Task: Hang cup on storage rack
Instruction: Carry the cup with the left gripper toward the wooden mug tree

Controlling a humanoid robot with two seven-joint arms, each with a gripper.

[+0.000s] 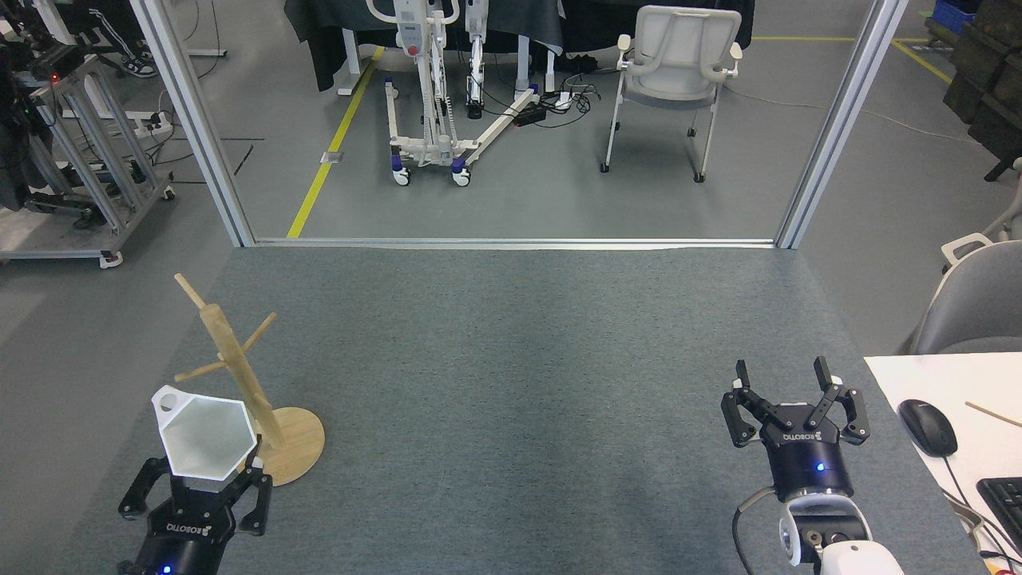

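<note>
Over at the near left of the grey carpeted table (511, 383), the left gripper (209, 473) has its fingers clamped around the lower body of the white cup (206, 435), holding it up with the six-sided mouth tipped toward the robot's head so the pale inside shows. The cup's angular handle, with its small hole, sticks out at the upper left corner of the rim. Just beside it, to the right and a little farther back, stands the wooden storage rack (239, 375): a round flat base resting on the table, an upright post leaning slightly in this view, and thin pegs angling out from it. One peg points left toward the cup's handle side, but the handle hangs on none of them, and the cup's right edge overlaps the lower post from where the head looks, so I cannot tell whether they touch. Far across on the near right, the right gripper (786, 375) is held above the table with its two dark fingers spread wide apart and nothing between them. Past it on the right sits a white desk (942, 383) with a black mouse (927, 426) on it. Beyond the table's far edge, a white chair (675, 76) stands on the grey floor.
</note>
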